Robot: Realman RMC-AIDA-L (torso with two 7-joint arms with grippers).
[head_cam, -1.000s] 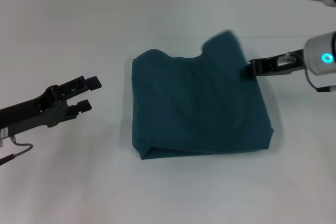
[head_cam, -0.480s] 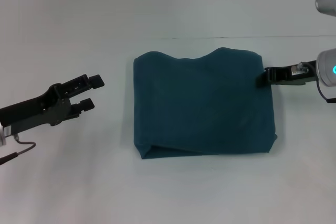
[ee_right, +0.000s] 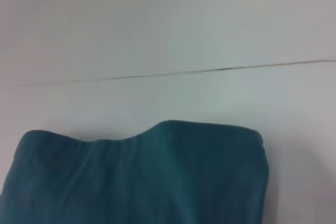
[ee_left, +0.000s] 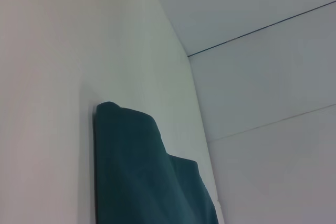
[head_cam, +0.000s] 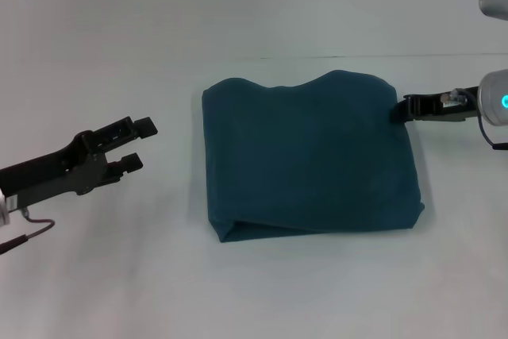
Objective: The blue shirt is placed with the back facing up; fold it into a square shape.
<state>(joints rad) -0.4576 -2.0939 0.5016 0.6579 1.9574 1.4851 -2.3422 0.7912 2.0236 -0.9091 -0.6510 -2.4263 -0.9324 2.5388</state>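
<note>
The folded blue shirt lies flat between the spread-fingered left hand and right hand.

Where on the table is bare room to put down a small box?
The white table is bare in front of the folded dark teal shirt, behind it, and between it and the left gripper. It is tight by the right gripper.

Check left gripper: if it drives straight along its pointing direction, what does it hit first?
Likely the blue shirt. The left gripper sits open to the shirt's left, aimed right and slightly away from the robot, toward its folded left edge. Bare table lies between; height is unclear, so it might pass over.
</note>
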